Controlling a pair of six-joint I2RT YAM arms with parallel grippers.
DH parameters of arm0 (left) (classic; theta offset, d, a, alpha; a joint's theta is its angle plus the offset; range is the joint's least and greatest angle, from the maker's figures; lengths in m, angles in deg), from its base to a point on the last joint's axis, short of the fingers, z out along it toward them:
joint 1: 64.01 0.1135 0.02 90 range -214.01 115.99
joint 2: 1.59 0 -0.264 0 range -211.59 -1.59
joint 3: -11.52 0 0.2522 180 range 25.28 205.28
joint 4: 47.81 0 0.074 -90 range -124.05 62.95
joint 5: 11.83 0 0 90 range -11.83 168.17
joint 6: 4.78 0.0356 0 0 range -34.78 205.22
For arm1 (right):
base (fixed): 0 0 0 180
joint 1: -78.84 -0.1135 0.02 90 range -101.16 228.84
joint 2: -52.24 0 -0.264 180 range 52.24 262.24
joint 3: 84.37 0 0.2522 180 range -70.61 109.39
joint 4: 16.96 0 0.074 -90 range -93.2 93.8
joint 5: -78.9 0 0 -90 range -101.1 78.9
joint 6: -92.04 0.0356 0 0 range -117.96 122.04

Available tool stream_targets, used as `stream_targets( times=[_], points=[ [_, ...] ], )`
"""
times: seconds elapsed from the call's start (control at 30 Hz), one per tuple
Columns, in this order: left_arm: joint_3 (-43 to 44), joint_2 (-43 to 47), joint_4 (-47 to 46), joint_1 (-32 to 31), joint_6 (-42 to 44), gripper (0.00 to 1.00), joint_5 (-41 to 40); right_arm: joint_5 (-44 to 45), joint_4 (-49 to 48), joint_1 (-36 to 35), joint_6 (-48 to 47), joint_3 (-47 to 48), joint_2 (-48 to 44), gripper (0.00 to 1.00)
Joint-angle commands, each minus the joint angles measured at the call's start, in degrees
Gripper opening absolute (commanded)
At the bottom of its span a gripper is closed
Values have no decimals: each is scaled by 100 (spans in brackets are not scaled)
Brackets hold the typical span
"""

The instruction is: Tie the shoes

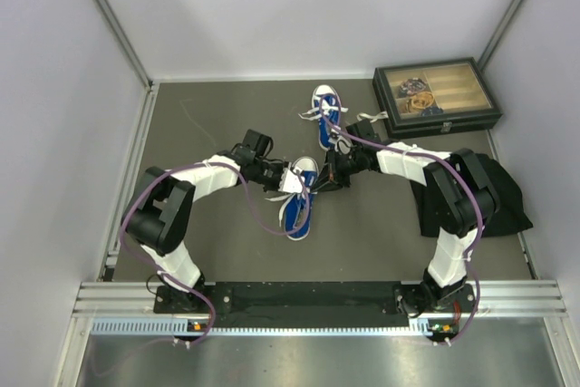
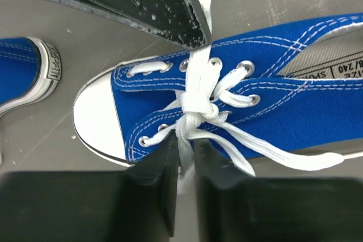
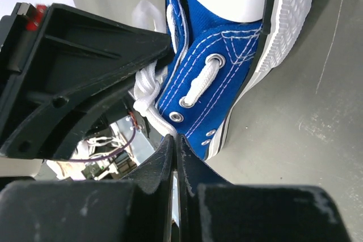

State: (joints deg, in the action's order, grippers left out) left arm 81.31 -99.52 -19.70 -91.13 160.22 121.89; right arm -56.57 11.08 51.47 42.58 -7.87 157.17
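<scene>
Left wrist cam: shoe [image 2: 272, 100] sits mid bench [image 1: 217, 251], left tool [image 2: 185, 157] clenched on one lace [image 2: 197, 75] end, right tool [image 3: 174, 143] on the other, so pull apart evenly & low to cinch knot [image 2: 199, 109] w/o dragging shoe.

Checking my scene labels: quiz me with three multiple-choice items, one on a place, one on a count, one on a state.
1. The glass-lidded box sits: A far right corner; B near left corner; C centre.
2. Blue shoes in view: A one; B two; C three.
3. The left gripper is: A open; B shut on a lace; C gripping cloth.
Answers: 1 A, top right in the overhead view. 2 B, one nearer, the far shoe behind it. 3 B, its fingers pinch white lace.
</scene>
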Motion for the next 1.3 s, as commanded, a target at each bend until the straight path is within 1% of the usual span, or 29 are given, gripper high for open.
stream_targets(
  times=[0.0,0.07,0.1,0.27,0.6,0.93,1.17,1.27],
  points=[
    [136,63,164,22,49,8,-66,47,57,-57,-124,204,-218,0],
    [110,107,261,48,102,0,-84,82,127,-57,-160,204,-271,0],
    [92,134,287,74,111,0,-83,109,153,-49,-195,186,-288,0],
    [-22,257,366,154,181,0,-215,249,224,39,-256,-33,-551,0],
    [4,310,543,558,357,0,-189,583,716,338,-599,-376,-877,0],
    [-57,292,473,576,357,0,-145,891,998,628,-801,-754,-1246,0],
    [-40,248,455,567,261,0,-198,970,1024,663,-828,-772,-1176,0],
    [-48,300,463,549,156,0,-154,795,875,646,-802,-650,-1097,0]
  ],
)
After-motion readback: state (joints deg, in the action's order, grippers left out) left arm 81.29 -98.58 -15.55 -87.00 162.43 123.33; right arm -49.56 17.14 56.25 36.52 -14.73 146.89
